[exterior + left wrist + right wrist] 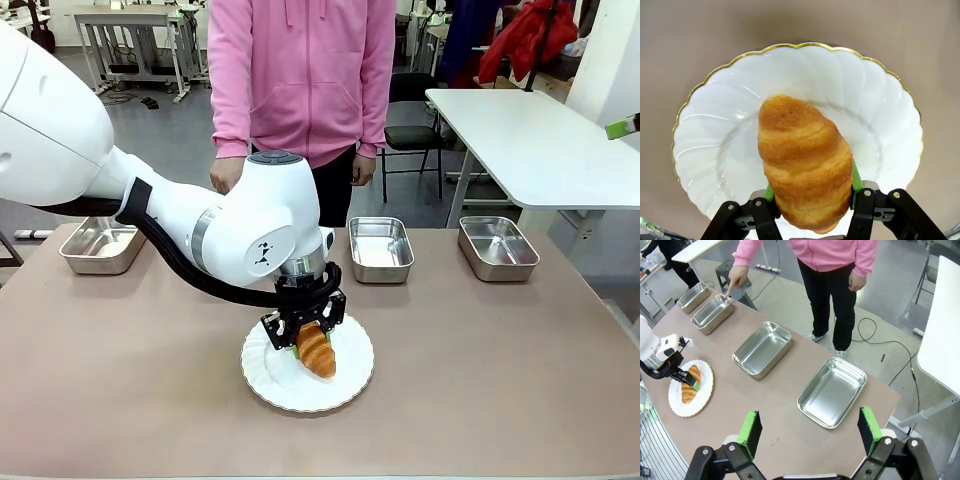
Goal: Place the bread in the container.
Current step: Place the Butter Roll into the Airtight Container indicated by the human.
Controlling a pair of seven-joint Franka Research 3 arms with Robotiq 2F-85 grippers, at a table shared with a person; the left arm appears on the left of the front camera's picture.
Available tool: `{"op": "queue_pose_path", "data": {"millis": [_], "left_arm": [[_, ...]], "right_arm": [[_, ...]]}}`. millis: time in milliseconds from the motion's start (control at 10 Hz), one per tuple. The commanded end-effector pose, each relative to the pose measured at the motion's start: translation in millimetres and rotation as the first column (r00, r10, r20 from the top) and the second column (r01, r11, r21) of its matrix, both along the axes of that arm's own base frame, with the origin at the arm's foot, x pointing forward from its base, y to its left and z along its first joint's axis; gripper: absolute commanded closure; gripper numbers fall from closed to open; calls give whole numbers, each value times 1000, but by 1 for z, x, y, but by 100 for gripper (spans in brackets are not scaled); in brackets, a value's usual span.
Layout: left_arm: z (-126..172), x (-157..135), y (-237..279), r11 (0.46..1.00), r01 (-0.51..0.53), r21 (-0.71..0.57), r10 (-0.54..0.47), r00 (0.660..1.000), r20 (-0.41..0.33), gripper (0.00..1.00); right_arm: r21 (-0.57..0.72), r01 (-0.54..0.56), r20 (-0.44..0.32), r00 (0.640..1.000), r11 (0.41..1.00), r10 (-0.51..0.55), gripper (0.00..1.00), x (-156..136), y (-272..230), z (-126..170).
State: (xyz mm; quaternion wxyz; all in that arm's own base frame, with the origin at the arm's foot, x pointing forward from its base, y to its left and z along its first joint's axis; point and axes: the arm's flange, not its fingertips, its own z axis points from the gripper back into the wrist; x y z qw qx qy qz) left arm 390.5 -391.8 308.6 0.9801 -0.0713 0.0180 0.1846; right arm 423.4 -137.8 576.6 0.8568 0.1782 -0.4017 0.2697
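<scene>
At the table's near middle, the left gripper (810, 200) is clamped across the bread (805, 162), which lies on the white plate (730, 115). The pinch sits at one end of the loaf, so in a lift it may pivot or slide out. The right gripper (810, 432), above the table's right side, has its fingers apart. The person's hand (735, 279) points at one container (712, 314) on the far edge; dropping into a neighbouring tray (762, 348) is the other risk.

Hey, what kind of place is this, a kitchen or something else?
Probably a robotics lab or workshop, not a kitchen. A white robot arm works at a plain brown table, bare white worktables stand behind, and cables trail over a grey floor.
</scene>
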Motion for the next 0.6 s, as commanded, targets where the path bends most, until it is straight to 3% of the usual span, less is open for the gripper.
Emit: {"op": "queue_pose_path", "data": {"millis": [0,200,300,500], "left_arm": [[-1,0,0,1000,-18,-15,17,1000,-18,43],[0,0,0,1000,-6,-4,6,1000,-4,43],[22,4,16,999,36,31,-38,995,88,43],[72,31,42,992,121,31,-124,980,153,43]], "right_arm": [[8,-21,26,999,1000,21,0,2,-2,1],[8,-21,26,999,1000,21,0,2,-2,1],[8,-21,26,999,1000,21,0,2,-2,1],[8,-21,26,999,1000,21,0,2,-2,1]]}}
